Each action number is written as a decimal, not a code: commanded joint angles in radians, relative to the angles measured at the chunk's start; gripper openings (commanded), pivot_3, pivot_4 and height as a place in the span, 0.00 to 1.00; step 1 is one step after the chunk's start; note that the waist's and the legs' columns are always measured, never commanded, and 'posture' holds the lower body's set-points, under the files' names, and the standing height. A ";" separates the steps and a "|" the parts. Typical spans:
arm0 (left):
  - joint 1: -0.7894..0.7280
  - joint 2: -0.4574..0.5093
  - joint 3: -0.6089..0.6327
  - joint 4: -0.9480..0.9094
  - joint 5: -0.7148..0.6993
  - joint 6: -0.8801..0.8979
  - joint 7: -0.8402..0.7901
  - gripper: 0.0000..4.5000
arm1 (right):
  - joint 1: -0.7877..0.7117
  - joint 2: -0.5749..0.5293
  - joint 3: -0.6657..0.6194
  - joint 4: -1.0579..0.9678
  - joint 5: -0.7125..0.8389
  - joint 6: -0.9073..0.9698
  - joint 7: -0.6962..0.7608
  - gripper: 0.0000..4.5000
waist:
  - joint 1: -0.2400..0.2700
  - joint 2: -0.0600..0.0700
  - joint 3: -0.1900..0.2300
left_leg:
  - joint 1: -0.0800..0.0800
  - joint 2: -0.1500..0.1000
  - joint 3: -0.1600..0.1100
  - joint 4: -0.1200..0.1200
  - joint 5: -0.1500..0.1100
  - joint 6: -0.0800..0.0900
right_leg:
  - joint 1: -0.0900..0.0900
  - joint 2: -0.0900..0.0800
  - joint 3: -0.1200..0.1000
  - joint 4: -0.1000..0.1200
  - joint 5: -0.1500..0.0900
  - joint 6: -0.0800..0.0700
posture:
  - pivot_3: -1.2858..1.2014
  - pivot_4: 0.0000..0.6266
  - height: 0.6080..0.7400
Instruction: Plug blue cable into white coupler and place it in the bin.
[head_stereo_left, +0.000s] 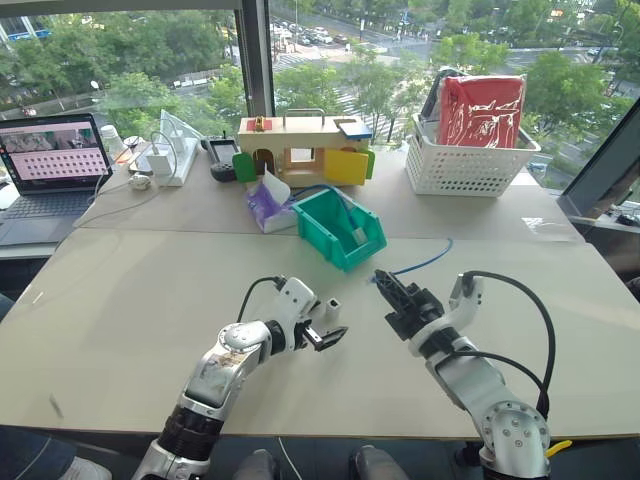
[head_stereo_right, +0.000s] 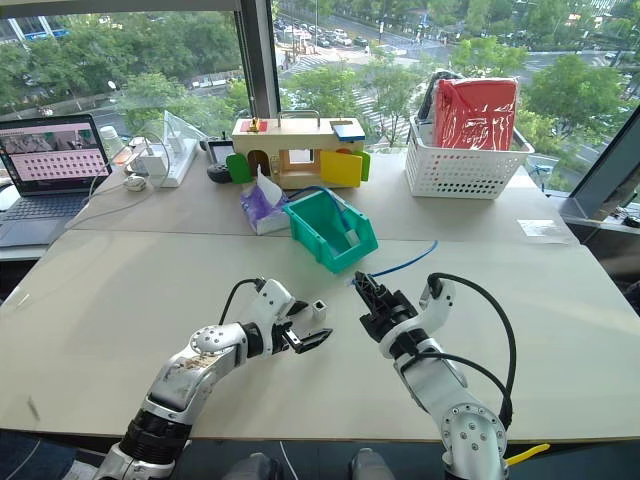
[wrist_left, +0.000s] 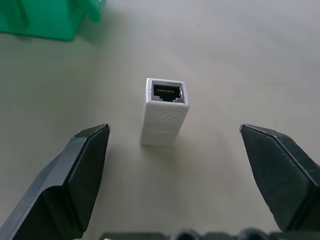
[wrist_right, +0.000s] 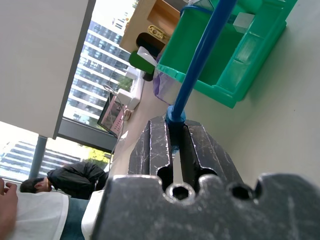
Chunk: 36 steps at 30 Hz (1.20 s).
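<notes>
Bare table (head_stereo_left: 120, 300) fills the lower left of the frame. At centre, the bin (head_stereo_left: 338, 228) and white coupler (head_stereo_left: 333, 305) block passage.

Items on the table, by count:
- two white couplers (wrist_left: 165, 111)
- two blue cables (head_stereo_left: 425, 262)
- one teal bin (head_stereo_left: 338, 228)
- one white lattice basket (head_stereo_left: 468, 160)
- one wooden toy box (head_stereo_left: 300, 150)
- one laptop (head_stereo_left: 50, 170)
- two grippers: left (head_stereo_left: 328, 334), right (head_stereo_left: 392, 292)

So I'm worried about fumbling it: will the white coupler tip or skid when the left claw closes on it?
Probably tippy: the white coupler stands on end, taller than wide. Its smooth plastic may skid on the bare table. The left claw, open either side of it, should pinch it evenly.
</notes>
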 joint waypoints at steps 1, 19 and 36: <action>-0.048 -0.013 -0.012 0.043 0.016 -0.073 -0.005 1.00 | -0.009 0.005 -0.025 -0.043 -0.004 -0.025 0.008 0.00 | 0.001 0.000 0.000 | 0.000 0.000 0.000 0.000 0.000 0.000 | 0.000 0.000 0.000 0.000 0.000 0.000 | 0.52 0.24 0.98; -0.145 -0.002 -0.070 0.132 0.058 -0.146 -0.090 0.14 | -0.024 -0.026 -0.058 -0.039 -0.025 -0.013 0.014 0.00 | 0.002 0.000 0.000 | 0.000 0.000 0.000 0.000 0.000 0.000 | 0.000 0.000 0.000 0.000 0.000 0.000 | 0.52 0.24 0.98; -0.314 0.092 -0.280 0.066 0.096 0.208 -0.250 0.14 | -0.058 -0.186 0.101 -0.049 -0.303 0.156 0.079 0.00 | -0.001 0.000 0.000 | -0.001 -0.001 0.000 0.000 0.000 0.000 | 0.000 0.000 0.000 -0.001 0.000 0.001 | 0.52 0.24 0.98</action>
